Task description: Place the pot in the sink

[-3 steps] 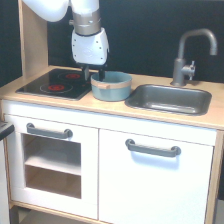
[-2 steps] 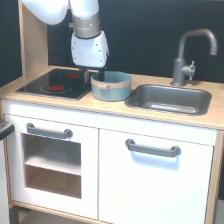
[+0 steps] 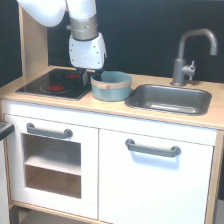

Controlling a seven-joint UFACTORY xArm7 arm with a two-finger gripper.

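Note:
The light blue-teal pot (image 3: 112,86) with a tan rim band stands upright on the wooden counter, between the black stovetop and the sink. The grey metal sink (image 3: 170,99) is set into the counter at the exterior view's right of the pot, with a curved grey faucet (image 3: 189,52) behind it. My gripper (image 3: 92,77) points down at the pot's left rim. One dark finger is outside the rim and one inside, with a gap between them. The pot rests on the counter.
The black stovetop (image 3: 54,84) with red rings lies left of the pot. A wooden side panel (image 3: 33,47) rises at the back left. White cabinet doors with grey handles (image 3: 152,148) are below the counter.
The arm has come down slightly onto the pot's left rim. The pot has not moved.

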